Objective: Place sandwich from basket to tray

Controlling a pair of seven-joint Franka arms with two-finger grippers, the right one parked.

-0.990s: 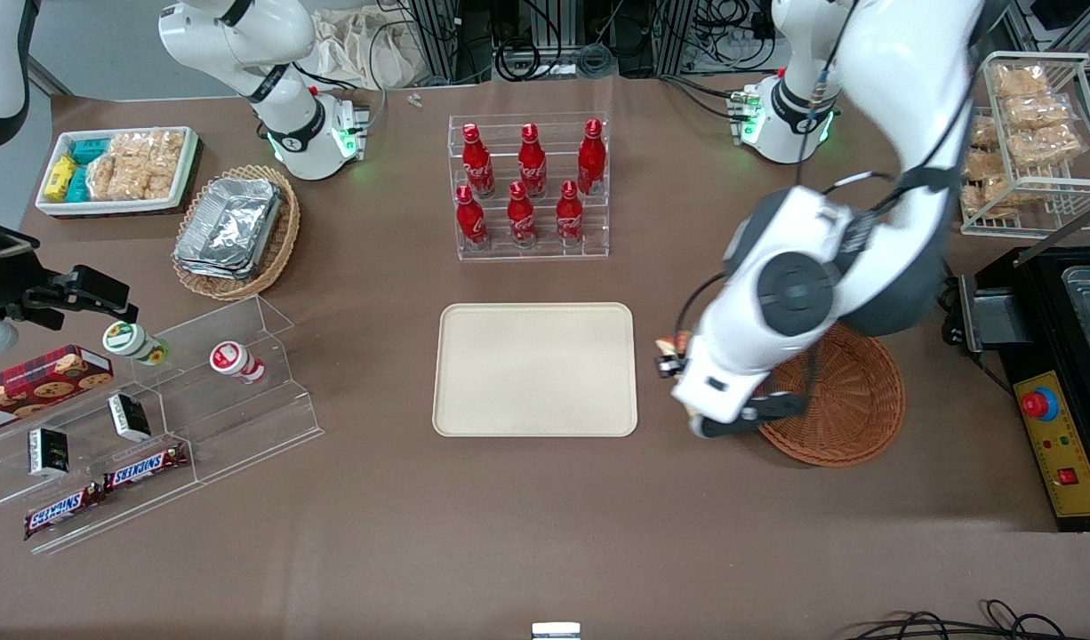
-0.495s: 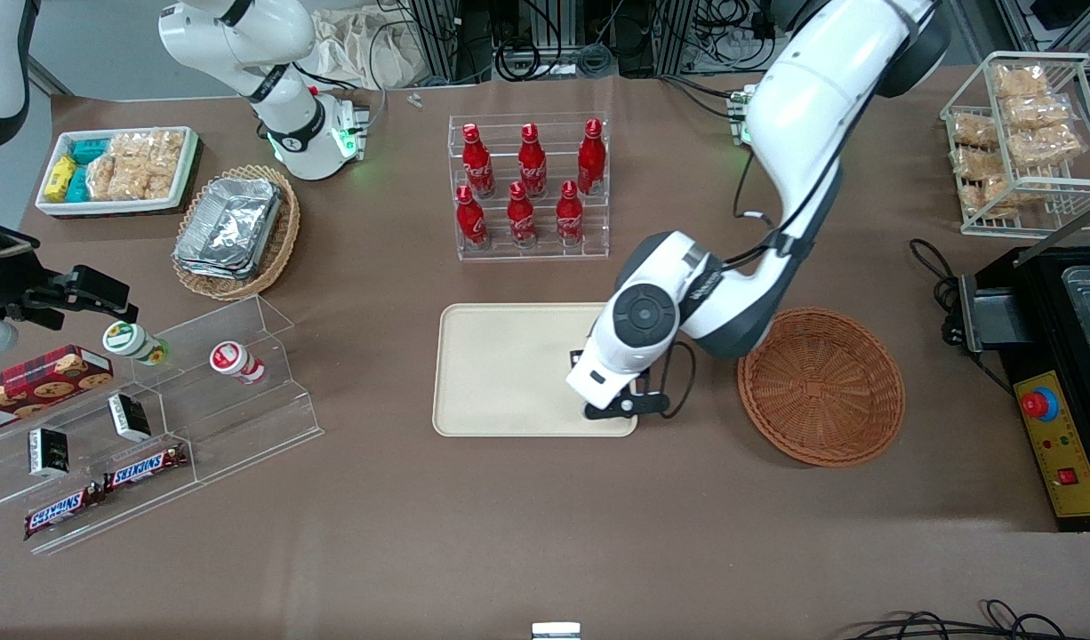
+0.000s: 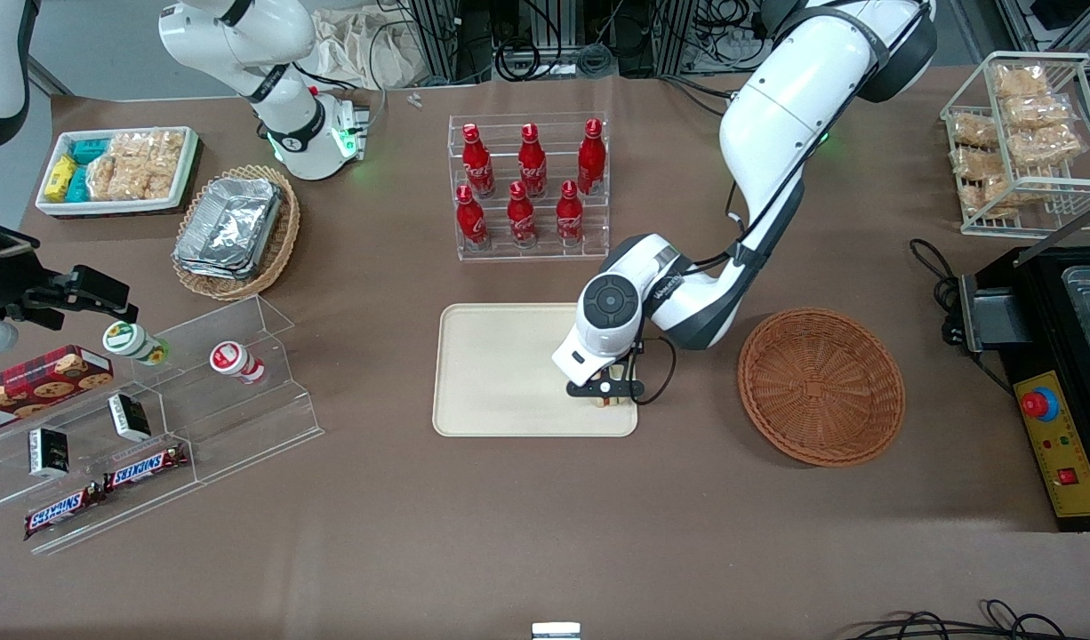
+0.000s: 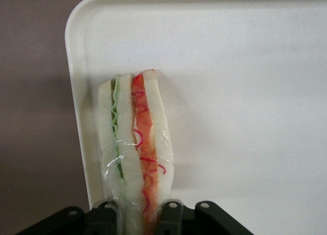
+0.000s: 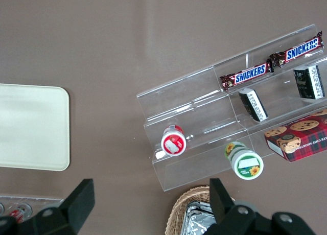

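Between the gripper's [image 4: 138, 214] fingers [image 4: 104, 214] the sandwich [image 4: 135, 148] is pinched at its wide end, its plastic-wrapped white bread, green layer and orange-red layer running away from the jaws. Under the gripper [image 3: 605, 391] lies the tray [image 3: 500, 373], and the sandwich [image 3: 608, 400] hangs low over the tray [image 4: 245, 92] near a rounded corner on the edge nearest the front camera, though whether it touches the surface cannot be told. Beside the gripper, toward the working arm's end of the table, sits the basket [image 3: 821, 387], apart from the tray.
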